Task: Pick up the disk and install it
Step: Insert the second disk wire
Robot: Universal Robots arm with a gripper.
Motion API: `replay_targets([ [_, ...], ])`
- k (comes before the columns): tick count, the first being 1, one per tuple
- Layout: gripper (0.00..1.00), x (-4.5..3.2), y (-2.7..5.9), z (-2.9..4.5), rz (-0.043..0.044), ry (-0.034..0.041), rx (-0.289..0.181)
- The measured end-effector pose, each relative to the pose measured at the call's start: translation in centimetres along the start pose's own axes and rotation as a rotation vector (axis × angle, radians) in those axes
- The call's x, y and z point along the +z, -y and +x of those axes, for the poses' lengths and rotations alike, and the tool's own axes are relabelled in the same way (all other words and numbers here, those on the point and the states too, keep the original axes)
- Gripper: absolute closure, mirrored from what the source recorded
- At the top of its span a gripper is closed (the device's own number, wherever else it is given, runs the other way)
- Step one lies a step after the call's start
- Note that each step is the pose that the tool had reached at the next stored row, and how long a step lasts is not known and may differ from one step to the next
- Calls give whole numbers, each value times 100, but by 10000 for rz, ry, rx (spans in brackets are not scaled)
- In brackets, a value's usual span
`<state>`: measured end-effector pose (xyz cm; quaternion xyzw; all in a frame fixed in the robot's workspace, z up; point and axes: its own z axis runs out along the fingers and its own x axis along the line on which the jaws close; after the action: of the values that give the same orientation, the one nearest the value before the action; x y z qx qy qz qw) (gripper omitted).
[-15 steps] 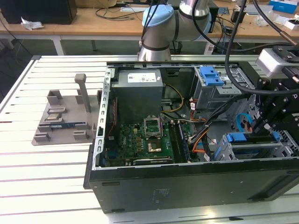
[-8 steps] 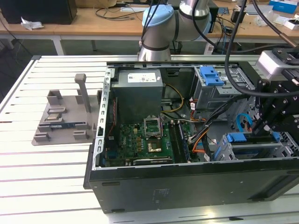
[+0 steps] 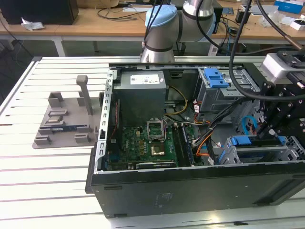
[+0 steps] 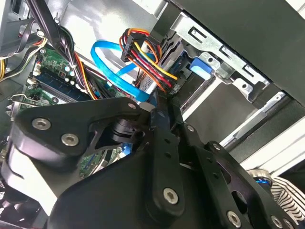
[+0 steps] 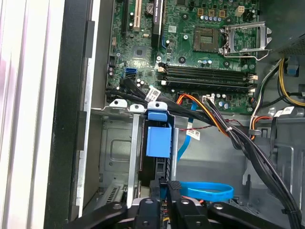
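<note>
In the exterior view the open computer case (image 3: 190, 191) lies on the slatted tabletop (image 3: 47, 181), towards the exterior view's right. The gripper (image 3: 268, 137) hangs low over the case's near corner on that side. There the disk (image 3: 252, 141) shows as a blue-railed strip standing on edge in the grey drive cage (image 3: 291, 151).

In the second wrist view the fingers (image 4: 167, 119) run together to a point just beside a bundle of coloured power wires (image 4: 143, 52) and a blue data cable (image 4: 109, 71). Beyond them the blue rail tab of the disk (image 4: 200, 67) sits in the cage's mouth.

In the first wrist view the disk (image 5: 157, 140) stands edge-on between the metal walls of the cage (image 5: 119, 143), partly in its slot. The gripper (image 5: 167, 188) has its fingers drawn almost together on the disk's dark outer end. They appear to pinch it, though the contact itself is hard to make out.

To seat it well, I judge the push should run straight along the slot, with the rails kept parallel to the cage walls so neither side binds. The blue loop of cable (image 5: 209, 191) lies close to the fingers and could snag, so the wrist should not swing sideways
</note>
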<state>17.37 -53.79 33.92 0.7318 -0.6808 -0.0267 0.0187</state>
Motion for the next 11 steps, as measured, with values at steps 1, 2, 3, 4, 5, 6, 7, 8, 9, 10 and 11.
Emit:
replay_targets([
  [1, 76, 0, 0, 0, 0, 0, 0],
  [2, 76, -3, 0, 0, 0, -2, 0],
  [3, 76, -17, -1, -1, 0, 9, 0],
  [4, 76, -47, -3, 0, 2, 6, 0],
  [5, 76, -99, -6, -3, 2, -3, 1],
  [6, 76, -138, -9, -6, 3, -3, 1],
  [7, 76, -184, -11, -12, 6, -4, 0],
  [8, 76, -212, -13, -19, 7, -6, 1],
  [9, 76, -240, -13, -39, 8, -3, 1],
  [10, 76, -245, -13, -46, 8, -5, 1],
  [11, 85, -245, -13, -45, 8, -4, 1],
])
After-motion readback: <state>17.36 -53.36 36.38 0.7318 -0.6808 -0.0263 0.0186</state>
